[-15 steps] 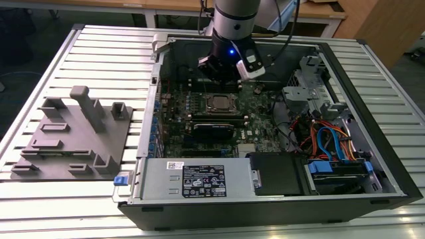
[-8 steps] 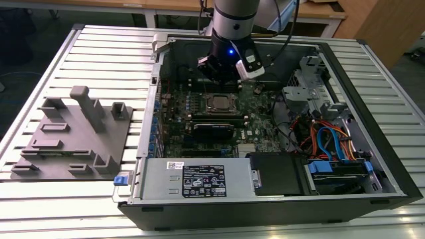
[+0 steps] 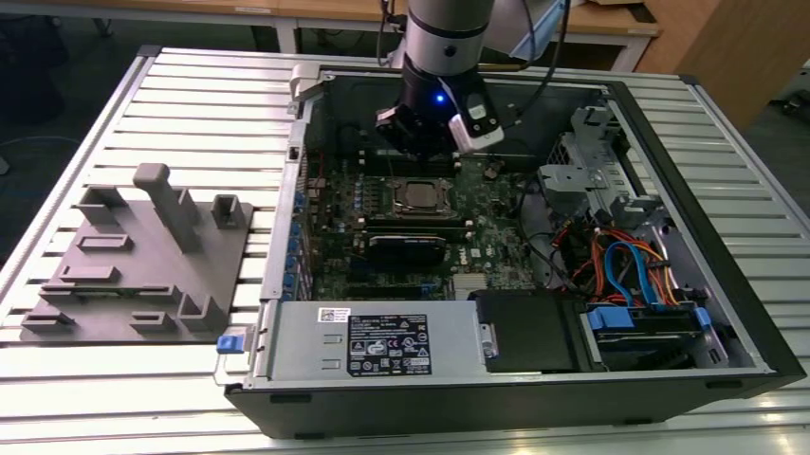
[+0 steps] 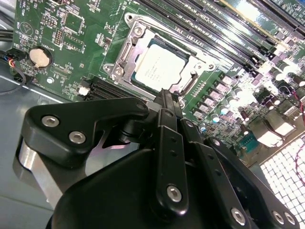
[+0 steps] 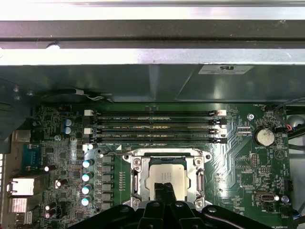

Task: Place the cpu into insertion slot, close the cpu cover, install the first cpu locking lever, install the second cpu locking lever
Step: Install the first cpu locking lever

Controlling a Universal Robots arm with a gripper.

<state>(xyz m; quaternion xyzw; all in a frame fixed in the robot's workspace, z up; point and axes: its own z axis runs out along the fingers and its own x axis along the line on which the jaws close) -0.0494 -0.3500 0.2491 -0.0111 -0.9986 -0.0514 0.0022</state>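
Hovering above cpu, fingers pinched together — empty, case on slatted table

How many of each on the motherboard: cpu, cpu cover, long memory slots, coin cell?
cpu: 1
cpu cover: 1
memory slots: 8
coin cell: 1
Total: 11
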